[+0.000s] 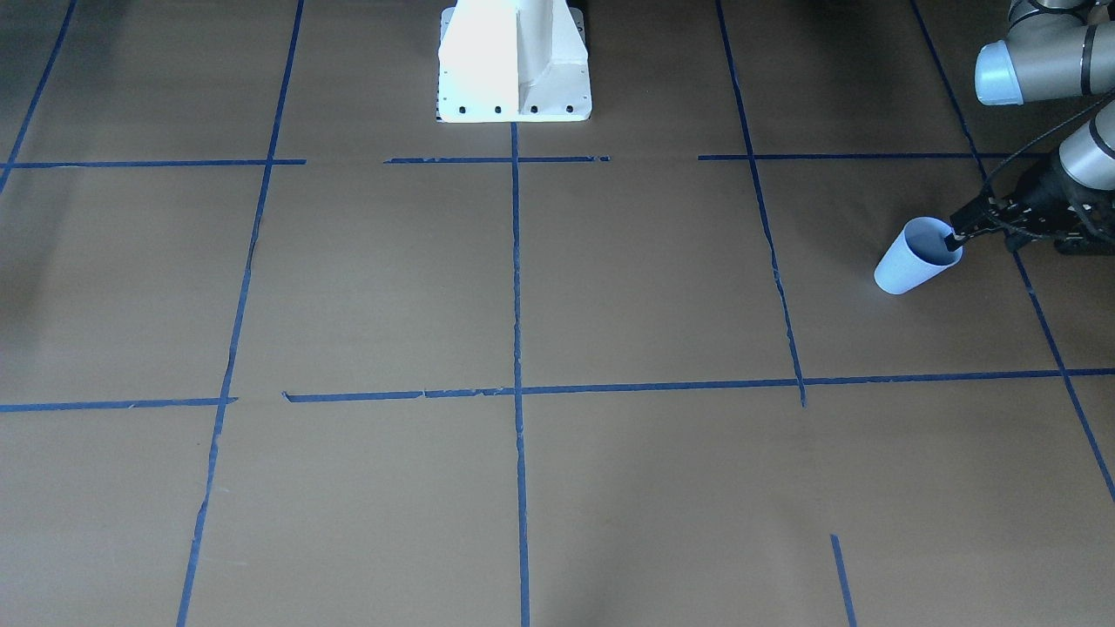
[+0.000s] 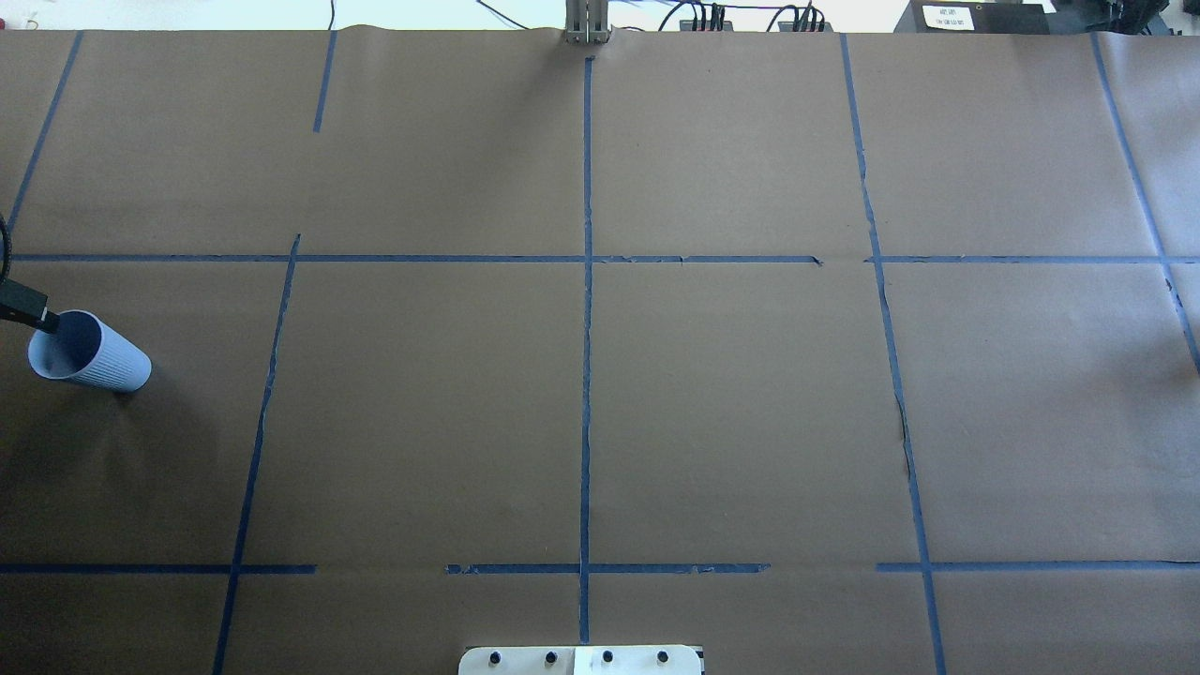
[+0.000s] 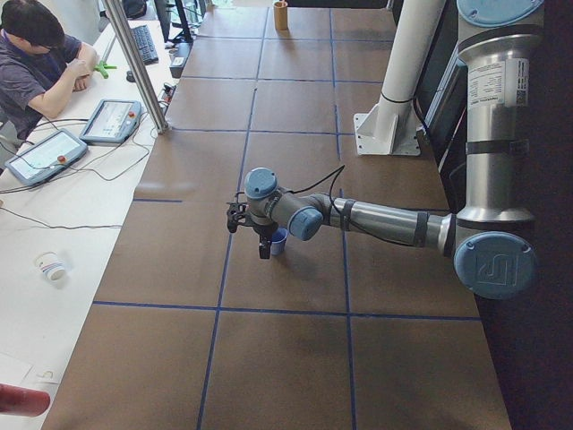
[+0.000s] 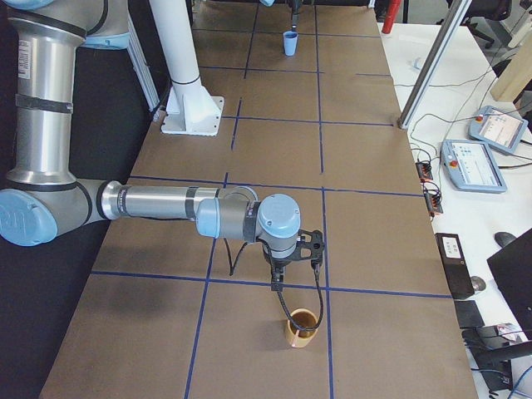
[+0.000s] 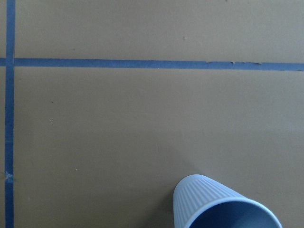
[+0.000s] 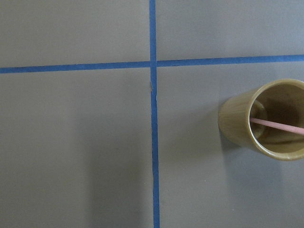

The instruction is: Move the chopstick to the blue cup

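Note:
The blue cup (image 1: 910, 261) stands upright at the robot's far left; it also shows in the overhead view (image 2: 89, 354) and the left wrist view (image 5: 218, 204). My left gripper (image 1: 958, 235) points down with its fingers wide open near the cup's rim, not pinching it. The pink chopstick (image 6: 278, 126) leans inside a tan bamboo cup (image 6: 259, 118) at the robot's far right. My right gripper (image 4: 278, 283) hangs just above and beside that tan cup (image 4: 302, 327). It is open.
The table is covered in brown paper with blue tape lines. The white robot base (image 1: 514, 61) stands at the table's edge. An operator (image 3: 40, 54) sits past the far side with tablets and cables.

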`<state>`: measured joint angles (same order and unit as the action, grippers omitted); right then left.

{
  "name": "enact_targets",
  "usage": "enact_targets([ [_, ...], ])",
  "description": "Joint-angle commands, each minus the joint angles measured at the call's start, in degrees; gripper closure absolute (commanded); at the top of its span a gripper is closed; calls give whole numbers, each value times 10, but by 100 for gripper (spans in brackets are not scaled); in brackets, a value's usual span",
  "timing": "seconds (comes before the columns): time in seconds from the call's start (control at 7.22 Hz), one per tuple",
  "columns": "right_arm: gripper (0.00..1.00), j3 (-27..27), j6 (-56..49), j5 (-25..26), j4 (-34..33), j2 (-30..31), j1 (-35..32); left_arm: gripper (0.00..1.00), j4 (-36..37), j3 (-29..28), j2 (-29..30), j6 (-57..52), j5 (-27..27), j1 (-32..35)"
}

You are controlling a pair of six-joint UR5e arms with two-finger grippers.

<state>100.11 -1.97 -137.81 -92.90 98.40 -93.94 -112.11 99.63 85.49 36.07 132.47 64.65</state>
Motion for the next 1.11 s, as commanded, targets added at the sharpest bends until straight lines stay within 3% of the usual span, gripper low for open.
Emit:
enact_targets([
  [0.0, 0, 0, -1, 0, 0, 0, 1, 0, -2, -11, 4, 1, 0, -21],
  [0.28, 0, -1, -2, 0, 0, 0, 0, 0, -2, -21, 9, 1, 0, -37],
  [0.42, 0, -2, -4, 0, 0, 1, 0, 18, -1, -24, 13, 1, 0, -37],
  [0.55, 0, -1, -4, -1, 0, 1, 0, 60, -1, -29, 14, 1, 0, -37],
  [0.69, 0, -1, -4, 0, 0, 1, 0, 88, -1, -29, 16, 3, 1, -37],
  [0.83, 0, -1, -4, -1, 0, 1, 0, 98, 0, -27, 16, 5, 4, -37],
  [0.97, 0, -1, -3, -1, 0, 1, 0, 99, 4, -7, 14, 5, 12, -32],
])
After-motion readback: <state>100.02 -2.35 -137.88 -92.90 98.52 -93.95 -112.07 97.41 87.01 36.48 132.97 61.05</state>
